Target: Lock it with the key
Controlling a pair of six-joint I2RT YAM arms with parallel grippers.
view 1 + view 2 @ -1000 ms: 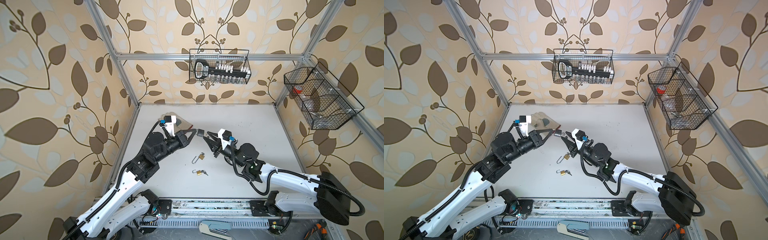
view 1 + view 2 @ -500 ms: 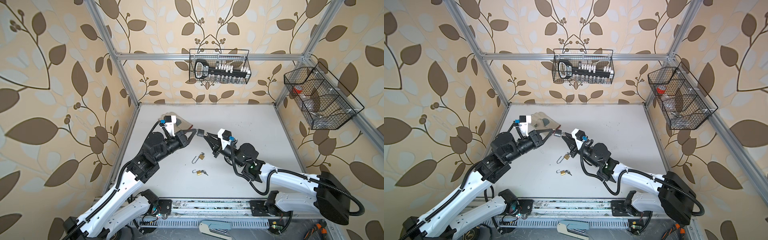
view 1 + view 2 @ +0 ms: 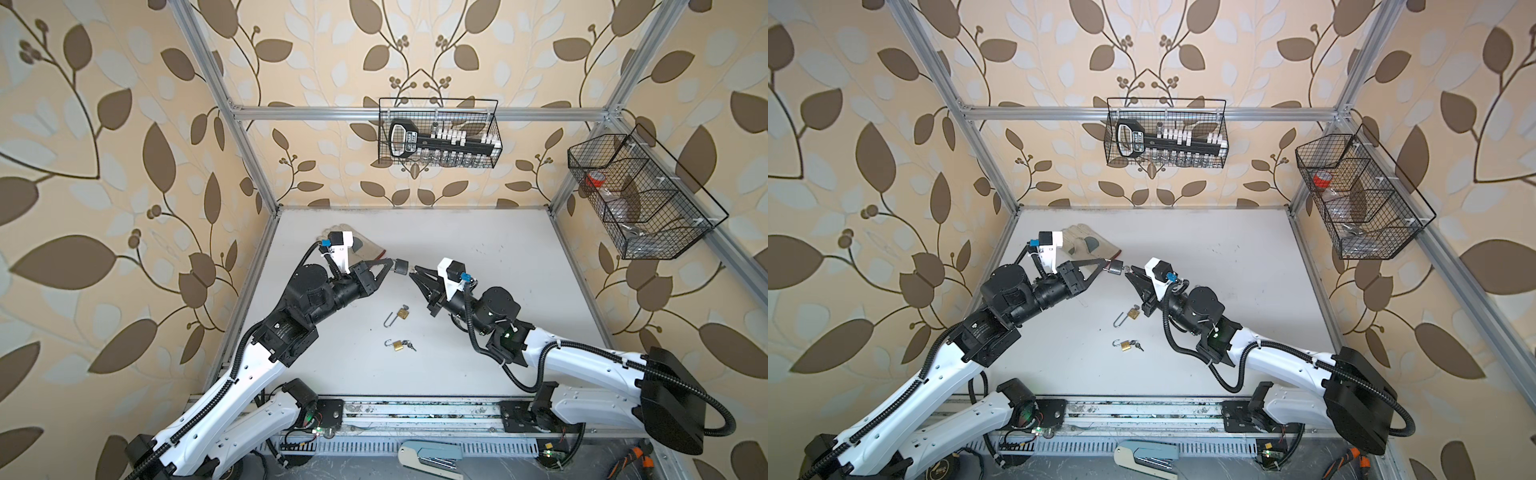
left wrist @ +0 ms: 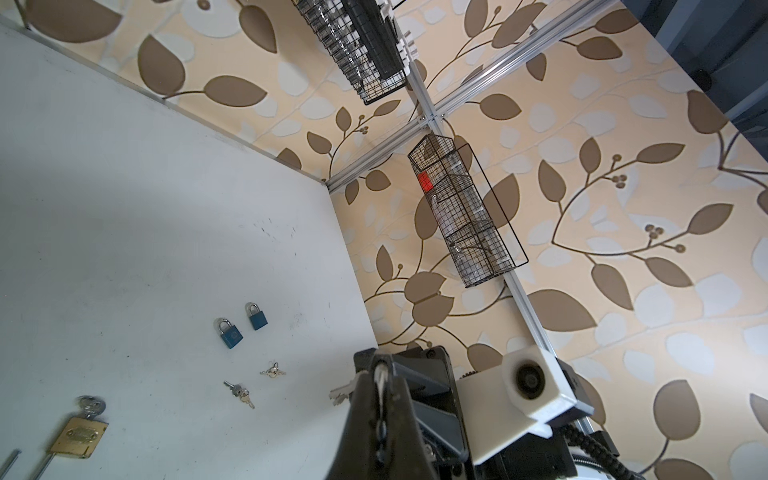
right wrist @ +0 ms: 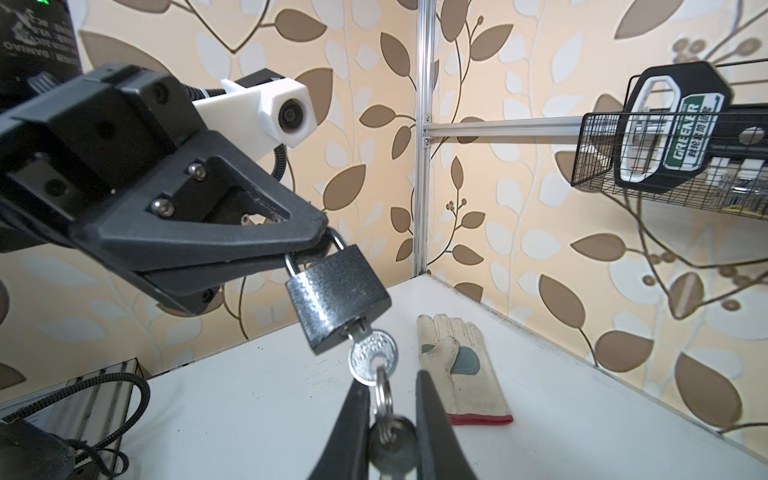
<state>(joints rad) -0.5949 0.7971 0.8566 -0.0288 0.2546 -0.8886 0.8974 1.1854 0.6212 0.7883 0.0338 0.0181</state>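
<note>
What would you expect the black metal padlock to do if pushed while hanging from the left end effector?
Pinched only by its shackle in the left end effector, the black metal padlock would probably swing or pivot. It looks solid, likely heavy for its size. Pushing the inserted silver key may twist it.

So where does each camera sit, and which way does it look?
Top views: overhead, looking down at the table; both arms show.
Left wrist: left arm, facing blue padlocks; left end effector shows.
Right wrist: right arm, facing black padlock, key; right fingers, left end effector show.
Shared: glove, in top and right wrist views.
</note>
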